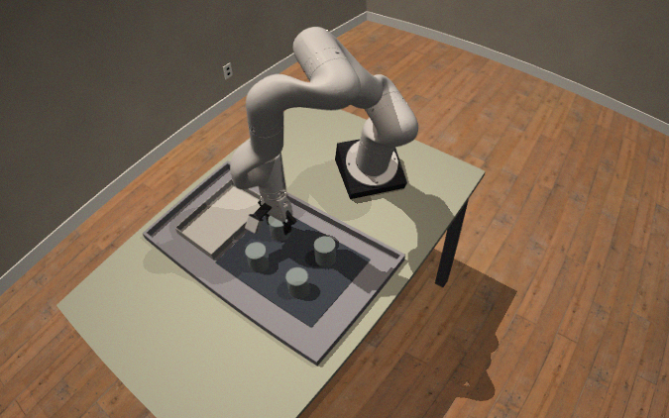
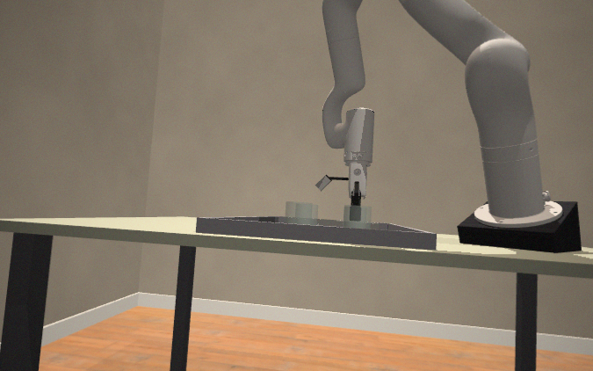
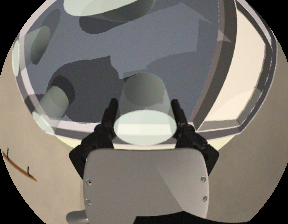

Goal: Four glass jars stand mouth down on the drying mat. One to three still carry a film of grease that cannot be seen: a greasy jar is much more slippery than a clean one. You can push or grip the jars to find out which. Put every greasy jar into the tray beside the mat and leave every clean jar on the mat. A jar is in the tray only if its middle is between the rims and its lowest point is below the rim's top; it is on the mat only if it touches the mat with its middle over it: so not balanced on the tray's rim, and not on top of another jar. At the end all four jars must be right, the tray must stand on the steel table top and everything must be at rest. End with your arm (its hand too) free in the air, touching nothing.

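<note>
Between the tabletop's (image 1: 118,338) (image 2: 104,223) (image 3: 222,145) left and right long edges as seen from above, the inverted glass jar nearest the robot's base end (image 1: 275,229) (image 2: 366,217) (image 3: 145,127) stands upright on the drying mat (image 1: 336,290) (image 3: 160,45), directly below the xArm gripper's palm, its vertical axis parallel to the approach. The gripper (image 1: 276,221) (image 2: 355,213) (image 3: 144,106) is well open, fingers flanking the glass without holding it; closing inward appears the next move, with the tray (image 1: 216,223) (image 3: 245,65) lying toward the left long edge should grease be detected.
</note>
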`<state>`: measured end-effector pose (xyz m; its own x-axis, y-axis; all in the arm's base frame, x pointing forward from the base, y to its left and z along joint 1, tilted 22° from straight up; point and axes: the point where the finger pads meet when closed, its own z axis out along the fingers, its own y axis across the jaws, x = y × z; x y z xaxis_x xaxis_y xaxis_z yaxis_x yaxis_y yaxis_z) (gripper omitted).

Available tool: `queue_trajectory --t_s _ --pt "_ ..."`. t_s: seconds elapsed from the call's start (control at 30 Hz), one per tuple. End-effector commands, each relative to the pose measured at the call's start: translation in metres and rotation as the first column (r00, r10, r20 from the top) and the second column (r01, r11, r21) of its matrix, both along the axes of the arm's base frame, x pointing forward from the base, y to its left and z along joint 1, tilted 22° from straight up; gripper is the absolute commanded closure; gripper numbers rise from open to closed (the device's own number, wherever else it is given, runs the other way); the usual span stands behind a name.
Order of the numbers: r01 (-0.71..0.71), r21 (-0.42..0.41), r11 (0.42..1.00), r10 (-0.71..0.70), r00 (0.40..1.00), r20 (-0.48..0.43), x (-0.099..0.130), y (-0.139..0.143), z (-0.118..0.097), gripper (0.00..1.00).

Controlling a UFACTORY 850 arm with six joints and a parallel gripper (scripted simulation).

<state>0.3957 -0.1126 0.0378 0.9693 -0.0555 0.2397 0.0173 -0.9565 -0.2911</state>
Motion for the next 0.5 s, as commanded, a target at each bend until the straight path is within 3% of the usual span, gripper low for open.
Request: queue_trajectory --t_s 0.0,0.47 --pt "0.0 -0.001 1.0 0.0 1.0 0.001 0.0005 -0.0004 0.0004 0.22" --pt "0.0 -0.001 1.0 0.0 1.0 0.001 0.0005 -0.0004 0.0004 0.25"
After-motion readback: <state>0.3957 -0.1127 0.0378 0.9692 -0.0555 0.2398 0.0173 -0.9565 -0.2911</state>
